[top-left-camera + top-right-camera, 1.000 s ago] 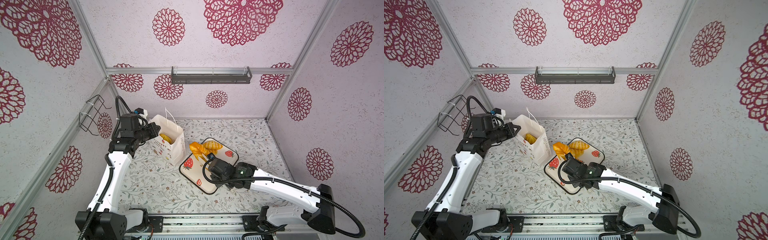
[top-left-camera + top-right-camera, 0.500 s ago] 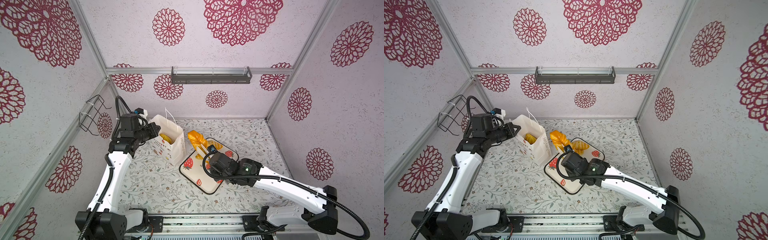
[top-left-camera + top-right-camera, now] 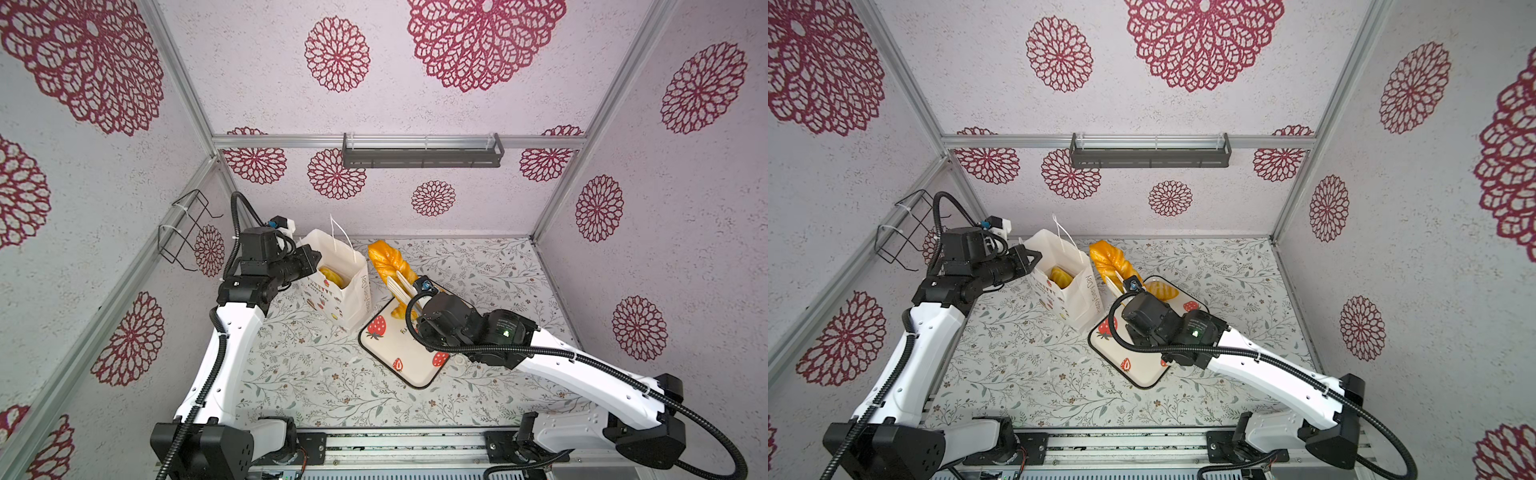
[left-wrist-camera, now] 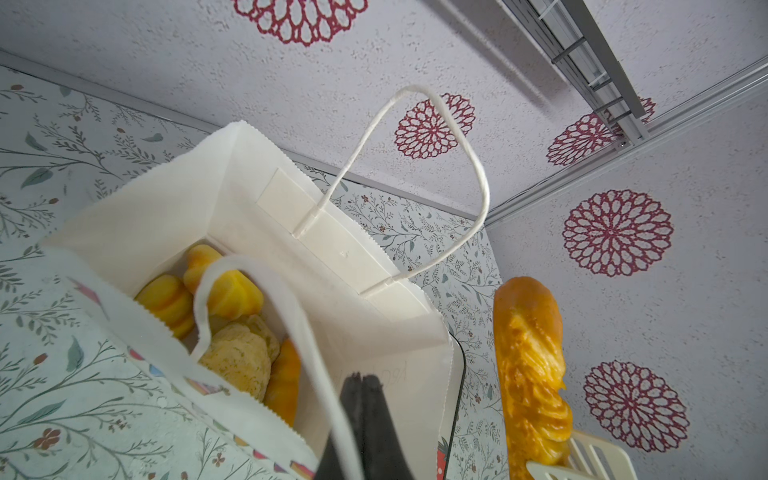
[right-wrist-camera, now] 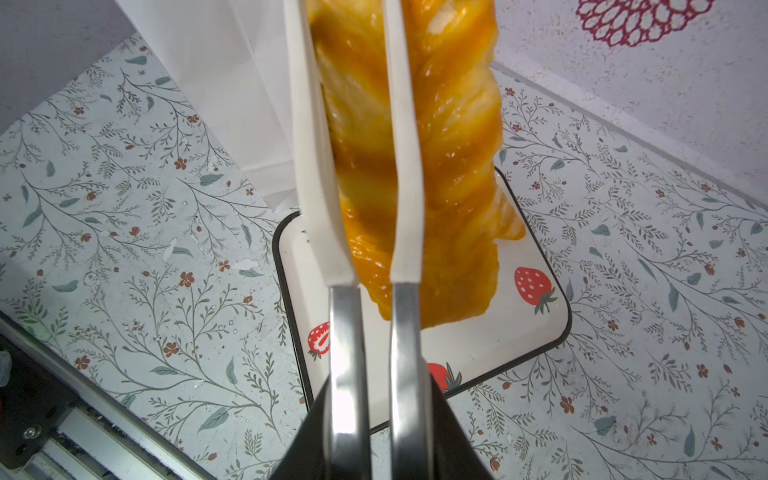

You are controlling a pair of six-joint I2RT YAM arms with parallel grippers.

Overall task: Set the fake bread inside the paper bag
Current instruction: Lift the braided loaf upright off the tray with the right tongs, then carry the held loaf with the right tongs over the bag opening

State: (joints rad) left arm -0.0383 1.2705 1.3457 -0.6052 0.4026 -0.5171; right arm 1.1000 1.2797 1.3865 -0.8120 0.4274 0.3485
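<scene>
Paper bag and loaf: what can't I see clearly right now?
- paper bag, left wrist view: its floor is hidden under the rolls; count unclear.
- left gripper: own fingers hide whether rim or cord is pinched.
- plaited loaf in the tongs, right wrist view: top cut off by the edge.
- tray, in a top view: right arm covers its far part.
</scene>
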